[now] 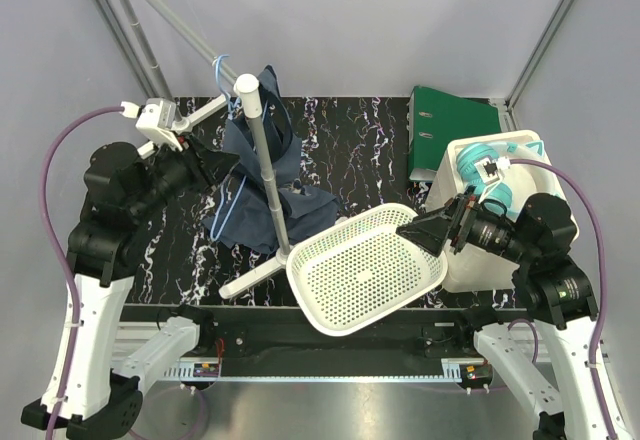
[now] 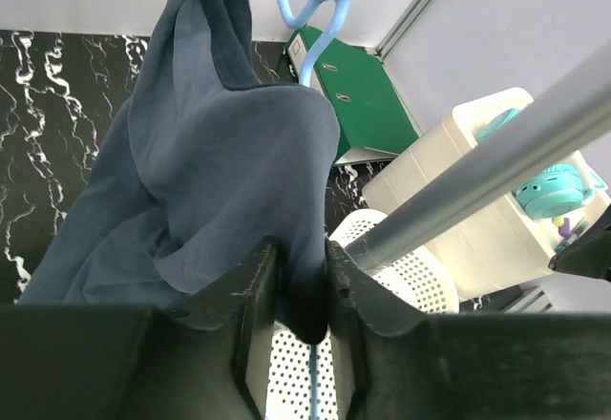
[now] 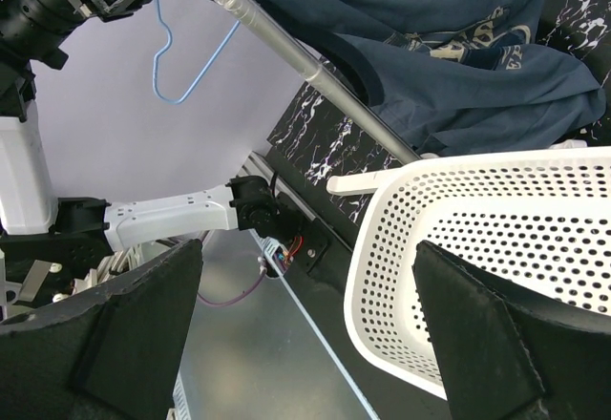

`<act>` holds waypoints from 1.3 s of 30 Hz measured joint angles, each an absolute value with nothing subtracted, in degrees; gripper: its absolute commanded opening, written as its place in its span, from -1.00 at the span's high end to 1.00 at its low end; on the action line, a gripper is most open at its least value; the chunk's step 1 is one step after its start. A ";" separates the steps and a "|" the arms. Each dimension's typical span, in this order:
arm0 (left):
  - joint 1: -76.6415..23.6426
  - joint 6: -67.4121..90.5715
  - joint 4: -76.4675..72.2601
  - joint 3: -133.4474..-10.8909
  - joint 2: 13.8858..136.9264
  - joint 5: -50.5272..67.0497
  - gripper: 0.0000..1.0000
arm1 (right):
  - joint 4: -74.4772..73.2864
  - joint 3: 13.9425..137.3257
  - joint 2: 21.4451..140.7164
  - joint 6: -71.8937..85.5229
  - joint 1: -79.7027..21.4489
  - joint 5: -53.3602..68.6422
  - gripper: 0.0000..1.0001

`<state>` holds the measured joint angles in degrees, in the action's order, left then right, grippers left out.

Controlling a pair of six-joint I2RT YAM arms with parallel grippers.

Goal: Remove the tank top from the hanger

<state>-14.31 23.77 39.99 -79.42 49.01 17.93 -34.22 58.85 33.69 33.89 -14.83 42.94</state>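
My left claw (image 2: 301, 296) pinches a low fold of the soft, light tank top (image 2: 220, 172) draped on the hanger (image 2: 320, 5); right claw (image 3: 305, 291) gapes, empty.

Tank top (image 1: 250, 150) w/ hanger (image 2: 327, 2) at stand pole (image 1: 263, 145) centre-L, basket (image 1: 365, 265) front-R of it, binder (image 1: 455, 125) behind basket

The right gripper (image 3: 307, 253) has its fingers (image 3: 143, 315) spread wide, nothing between them. A white perforated basket (image 3: 496, 239) lies beyond. The navy tank top (image 3: 458, 67) drapes over the black marbled surface (image 3: 315, 143), behind the grey pole (image 3: 315, 76). The light-blue hanger (image 3: 186, 52) shows left of the pole.
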 measured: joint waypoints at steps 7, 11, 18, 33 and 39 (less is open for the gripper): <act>-14.37 23.88 39.33 -79.09 49.63 18.00 1.00 | -34.20 58.92 33.36 34.04 -14.83 43.24 -0.99; -14.37 24.47 39.42 -79.57 49.69 17.72 1.00 | -34.20 58.92 32.53 34.33 -14.83 44.62 -0.99; -14.37 25.78 40.71 -84.86 49.91 14.13 1.00 | -34.20 58.92 31.75 34.30 -14.83 46.22 -1.00; -14.41 25.02 45.21 -94.94 46.28 0.23 1.00 | -33.61 58.37 33.32 33.76 -14.83 46.19 -0.99; -14.41 27.35 48.07 -88.33 36.80 -10.33 1.00 | -31.42 58.37 38.72 32.53 -14.83 45.50 -0.99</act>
